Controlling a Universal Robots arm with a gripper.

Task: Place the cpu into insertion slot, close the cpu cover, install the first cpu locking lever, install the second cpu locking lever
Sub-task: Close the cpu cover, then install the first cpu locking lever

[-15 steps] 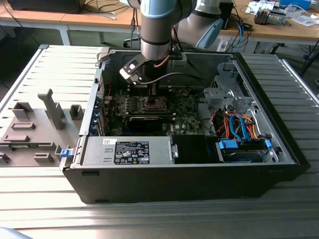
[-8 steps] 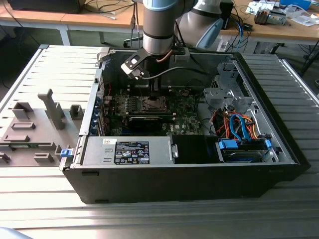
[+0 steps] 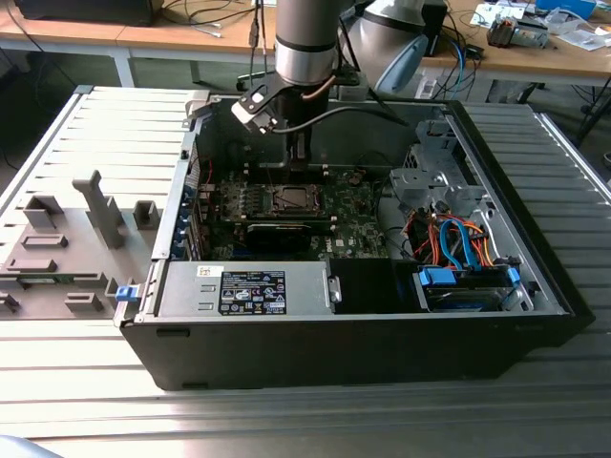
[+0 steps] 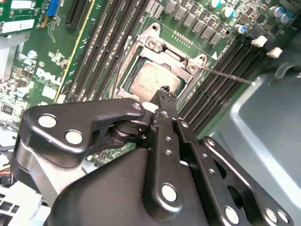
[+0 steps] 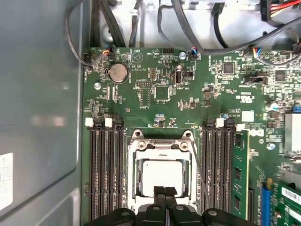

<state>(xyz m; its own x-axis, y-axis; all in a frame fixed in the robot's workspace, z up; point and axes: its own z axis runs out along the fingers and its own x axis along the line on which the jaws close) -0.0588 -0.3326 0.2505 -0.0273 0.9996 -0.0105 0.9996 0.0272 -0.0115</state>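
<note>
Resting in one insertion slot (image 5: 132, 179), one cpu (image 5: 162, 173); one gripper (image 5: 164, 192) poised above.

I see a ribbed metal counter (image 3: 286, 420) carrying the open computer case (image 3: 334, 355), with a grey plastic fixture (image 3: 59, 260) beside it at the exterior view's left.

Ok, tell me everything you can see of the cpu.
The cpu is a small flat square with a dull silvery-grey metal top. It lies flat in the insertion slot on the green board, between rows of dark memory slots. The cpu cover borders it with a silvery frame. The shut gripper has its tips over one edge; contact cannot be told.
</note>
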